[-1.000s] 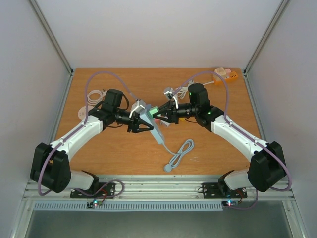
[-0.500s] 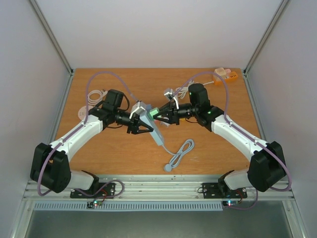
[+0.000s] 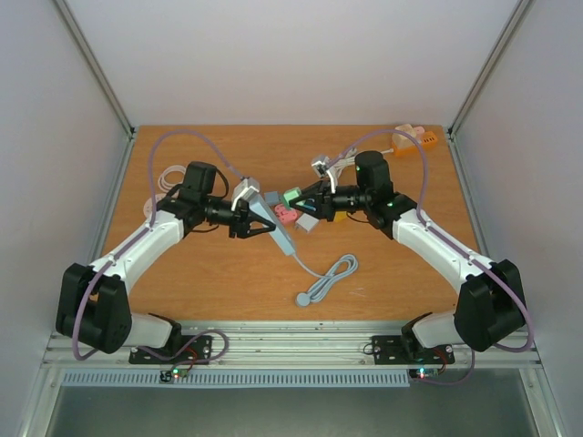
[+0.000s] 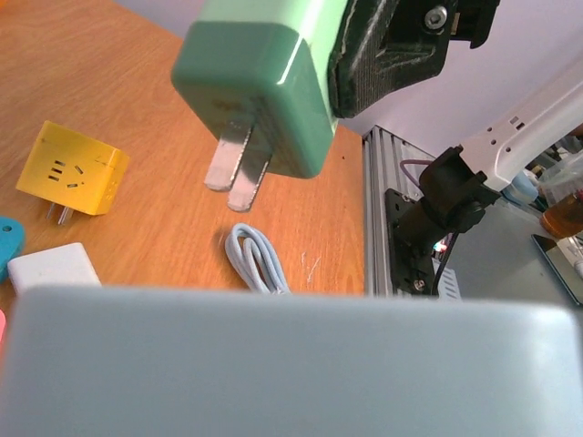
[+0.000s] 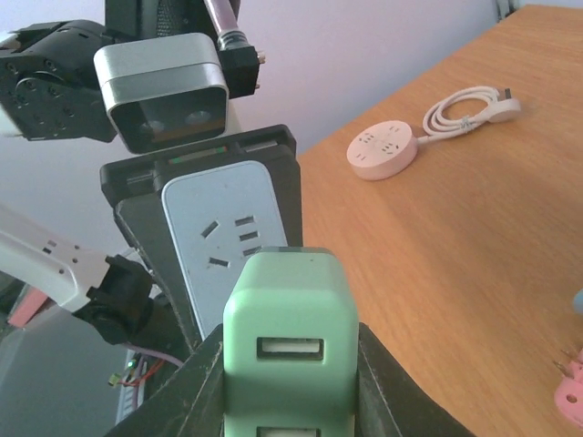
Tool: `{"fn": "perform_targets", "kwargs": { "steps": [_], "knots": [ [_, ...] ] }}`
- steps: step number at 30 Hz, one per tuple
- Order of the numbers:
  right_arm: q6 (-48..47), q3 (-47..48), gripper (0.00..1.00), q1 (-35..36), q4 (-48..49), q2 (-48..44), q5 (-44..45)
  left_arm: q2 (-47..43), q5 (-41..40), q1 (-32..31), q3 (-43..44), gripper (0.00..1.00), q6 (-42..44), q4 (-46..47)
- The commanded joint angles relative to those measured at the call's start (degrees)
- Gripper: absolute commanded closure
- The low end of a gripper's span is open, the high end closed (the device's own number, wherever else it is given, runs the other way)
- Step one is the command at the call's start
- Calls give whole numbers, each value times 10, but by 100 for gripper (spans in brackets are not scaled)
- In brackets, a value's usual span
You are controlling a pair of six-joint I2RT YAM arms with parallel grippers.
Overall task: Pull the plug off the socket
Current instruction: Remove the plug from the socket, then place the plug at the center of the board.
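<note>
Green plug [image 4: 260, 86] tight in right gripper [image 5: 290, 382], prongs [image 4: 232, 168] clear of socket strip [image 5: 228, 232] tight in left gripper [image 3: 258, 223]

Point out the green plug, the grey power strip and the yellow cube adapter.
green plug [image 4: 260, 82]: left wrist view, on its body above the two prongs.
grey power strip [image 5: 232, 228]: right wrist view, on its socket face.
yellow cube adapter [image 4: 73, 168]: left wrist view, on its slotted face.

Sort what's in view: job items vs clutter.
Job: green plug, in the right hand; grey power strip, in the left hand.
Lying about: yellow adapter, white adapter, pink plug, round white socket, orange power strip.
</note>
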Motion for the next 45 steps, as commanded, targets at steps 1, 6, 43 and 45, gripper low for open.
{"fn": "perform_targets", "kwargs": {
  "steps": [1,6,43,45],
  "knots": [
    [3,-2,99,1,4,-2,20,-4,4,0,6,100,9,16],
    [-5,6,99,1,-17,2,84,10,18,0,34,100,67,-66],
    [-16,393,96,-11,-301,406,285,95,-87,148,81,100,343,-365],
    [-7,416,96,-17,-312,428,273,120,-99,159,92,100,358,-375]
  ]
}}
